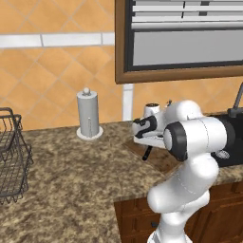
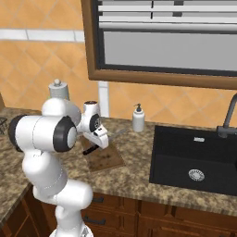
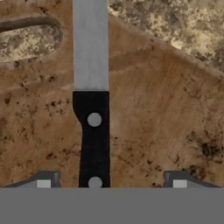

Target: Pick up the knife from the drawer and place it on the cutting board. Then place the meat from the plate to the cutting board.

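While its two fingertips stand wide apart on either side of the black handle, the claw [image 3: 111,181] hangs open above the knife [image 3: 92,105], gripping nothing. Knife: lying flat on the cutting board [image 3: 153,127], blade pointing away from the claw. Cutting board: on the granite desk [image 2: 134,173], left of the black sink [image 2: 194,159].

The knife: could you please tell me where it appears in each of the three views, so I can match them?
Left base view: knife, handle showing just below the gripper, centre-right.
Right base view: handle and blade either side of the gripper, left of centre, over the cutting board.
Hand view: centre, handle down, blade up.
Shared landmark: the cutting board.
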